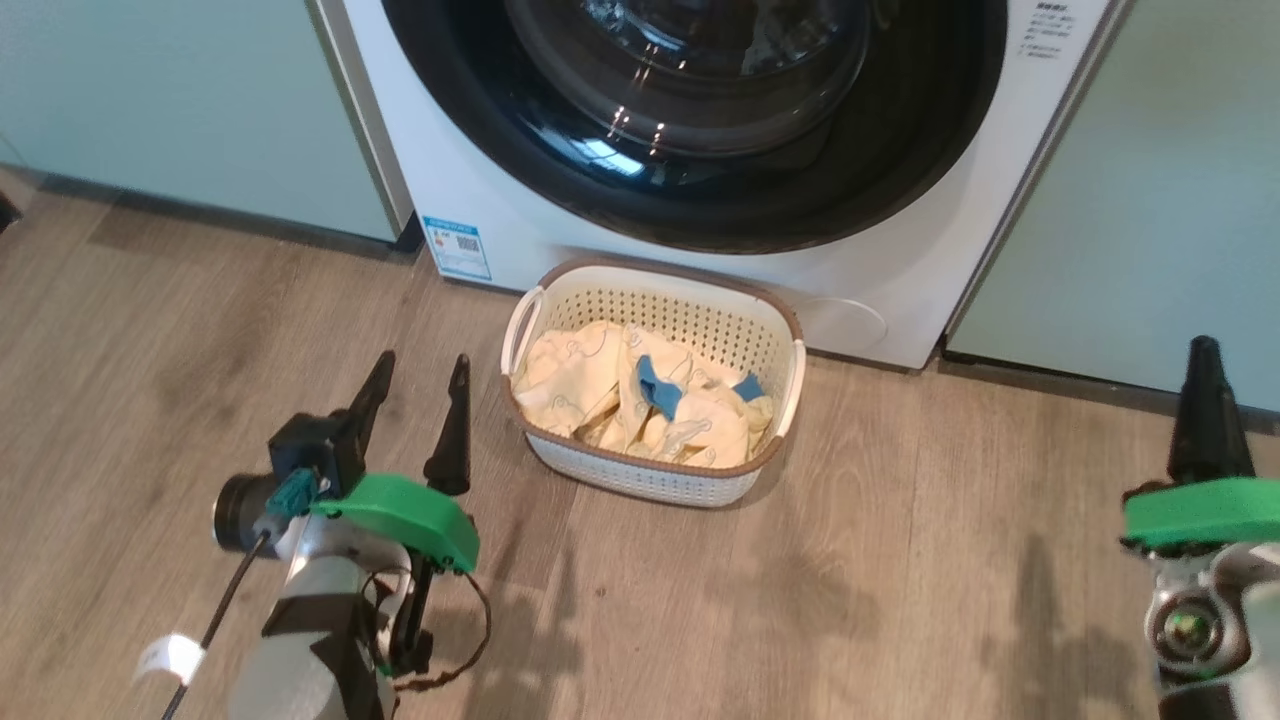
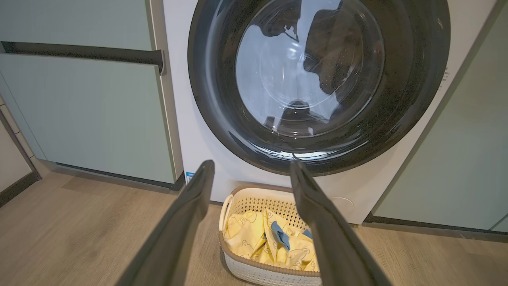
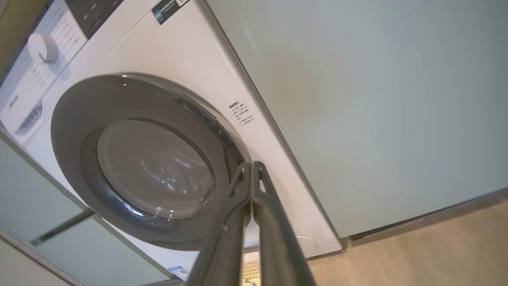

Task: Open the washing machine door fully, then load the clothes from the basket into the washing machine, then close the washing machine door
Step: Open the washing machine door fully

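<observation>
Left fingers (image 1: 452, 440) wide, right fingers (image 3: 278, 234) pinched together, empty. Washing machine door (image 1: 720, 215), top centre: rigid, glossy, prob slippery; hook rim edge.

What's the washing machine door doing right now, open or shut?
Shut. The washing machine door lies with its black rim flat against the washing machine front; no gap shows.

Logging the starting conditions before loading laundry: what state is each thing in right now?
Round glossy black-rimmed glass washing machine door: closed.
Oval cream perforated plastic basket: upright, loaded.
Pale yellow cloth clothes: heaped in the basket.
Left gripper: open, empty.
Right gripper: shut, empty.
Flat pale teal cabinet door: closed.
</observation>
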